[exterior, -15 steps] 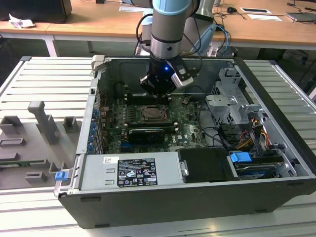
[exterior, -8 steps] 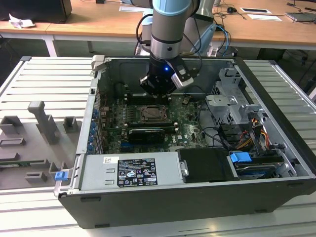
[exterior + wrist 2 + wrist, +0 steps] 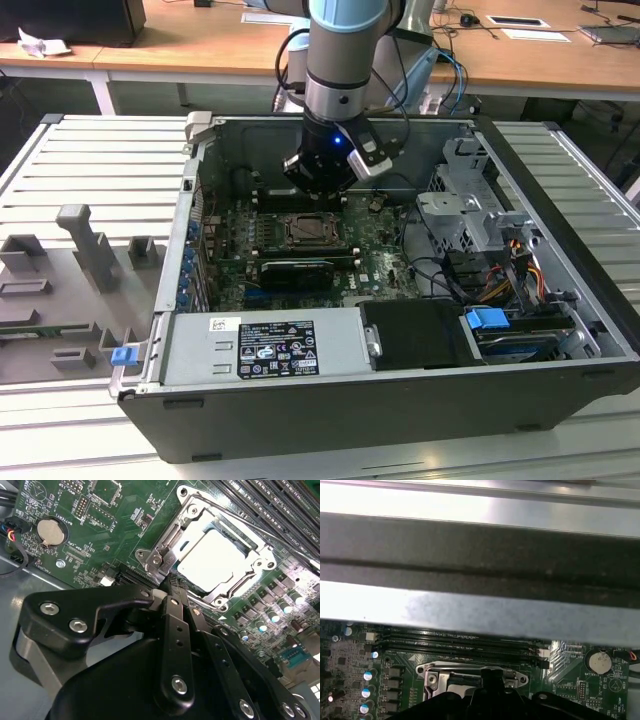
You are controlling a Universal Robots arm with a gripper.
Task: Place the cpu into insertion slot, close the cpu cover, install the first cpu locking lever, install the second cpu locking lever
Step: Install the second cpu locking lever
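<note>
The cpu (image 3: 215,555) lies flat in the insertion slot (image 3: 303,232), its pale metal top shining. The cpu cover (image 3: 192,517), a silver frame, is down around it. A thin lever rod (image 3: 240,522) runs along the cover's edge. My gripper (image 3: 167,589) hangs just above the socket's rim, beside the silver hinge piece (image 3: 157,562). Its black fingers (image 3: 175,630) are shut with nothing between them. In the exterior view the gripper (image 3: 320,188) sits over the back edge of the socket. The first wrist view has the socket rim (image 3: 432,670) right by the gripper (image 3: 490,677).
Long black memory slots (image 3: 280,500) run beside the socket. A coin battery (image 3: 51,532) sits on the green board. The case holds a drive cage (image 3: 465,215), loose cables (image 3: 500,270), a black card (image 3: 297,272) and a power supply (image 3: 265,345). Grey fixtures (image 3: 85,250) stand at the exterior view's left.
</note>
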